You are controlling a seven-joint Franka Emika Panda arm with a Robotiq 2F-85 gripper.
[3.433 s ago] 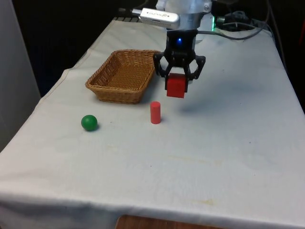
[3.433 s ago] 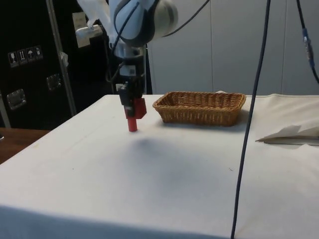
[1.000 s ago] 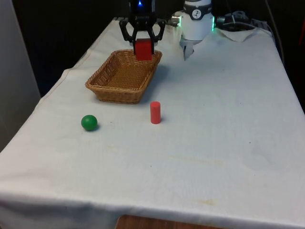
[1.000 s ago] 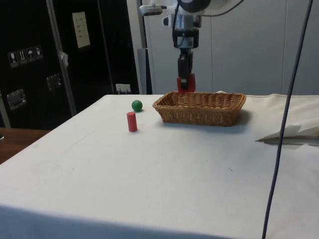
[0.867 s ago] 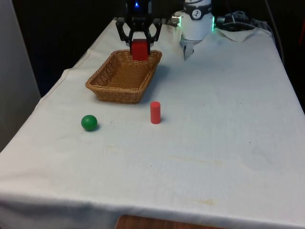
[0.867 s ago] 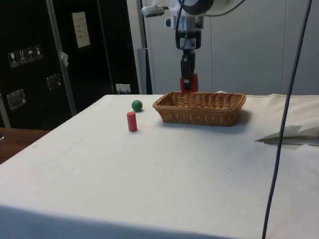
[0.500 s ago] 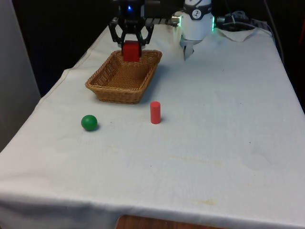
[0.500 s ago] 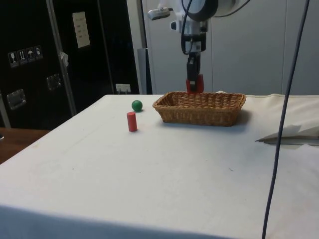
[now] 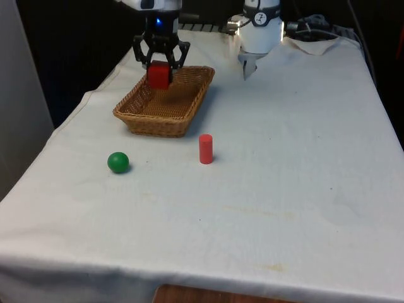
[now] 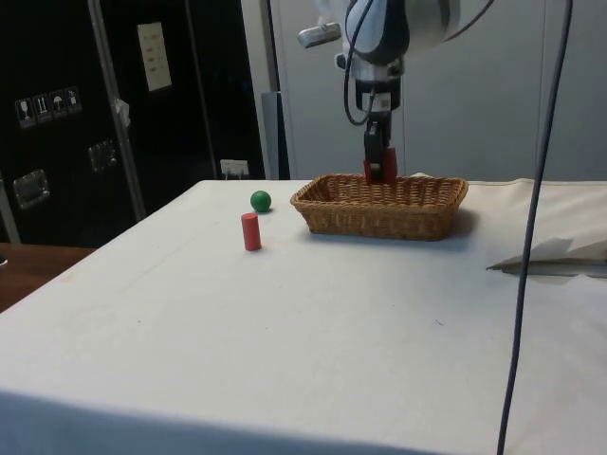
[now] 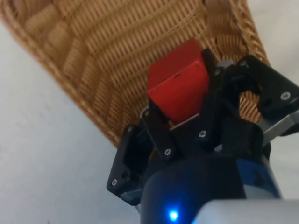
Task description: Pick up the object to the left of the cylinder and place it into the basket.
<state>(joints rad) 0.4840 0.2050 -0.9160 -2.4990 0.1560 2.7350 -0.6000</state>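
**Red block held over the basket**

Nearest on the white cloth [image 9: 265,189] lies the green ball [image 9: 118,162], towards the front view's left, resting alone. A little farther back and to the front view's right stands the red cylinder [image 9: 206,149], upright and well apart from the ball. In the side view the cylinder [image 10: 250,231] stands nearer than the ball [image 10: 260,201], both short of the basket.

Beyond them sits the wicker basket [image 9: 140,117], its long side running away from the front camera. Above its far half hangs the gripper [image 9: 160,65], its two black fingers closed to the block's width and clamped on the red block [image 9: 159,76]. The block is clear of the basket floor; in the side view it [image 10: 382,169] sits just above the rim [image 10: 379,206]. In the wrist view the fingers [image 11: 156,122] press two opposite faces of the block [image 11: 179,86], with the basket's weave [image 11: 107,51] directly beneath it.
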